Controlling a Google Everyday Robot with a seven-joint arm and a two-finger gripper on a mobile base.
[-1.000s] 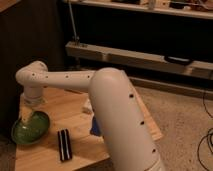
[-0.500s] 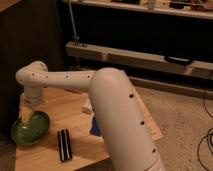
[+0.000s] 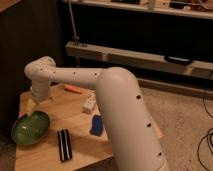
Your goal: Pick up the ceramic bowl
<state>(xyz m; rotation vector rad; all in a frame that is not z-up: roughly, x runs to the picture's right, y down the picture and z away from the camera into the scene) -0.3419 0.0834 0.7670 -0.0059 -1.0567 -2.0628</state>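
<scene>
The ceramic bowl (image 3: 31, 129) is a round, shallow, glossy green bowl with a paler rim. It sits on the wooden table (image 3: 125, 107) near the left edge. My white arm reaches from the lower right across the table. Its gripper (image 3: 31, 106) points down at the far rim of the bowl, well above it. It does not touch the bowl.
A black rectangular block (image 3: 64, 144) lies just right of the bowl. A blue object (image 3: 96, 125), a white object (image 3: 90, 103) and an orange object (image 3: 73, 89) lie further back on the table. A dark shelf unit (image 3: 140, 55) stands behind. Cables (image 3: 206, 145) lie on the floor at right.
The gripper has shifted slightly upward above the bowl's far rim. The bowl and the other objects have stayed put.
</scene>
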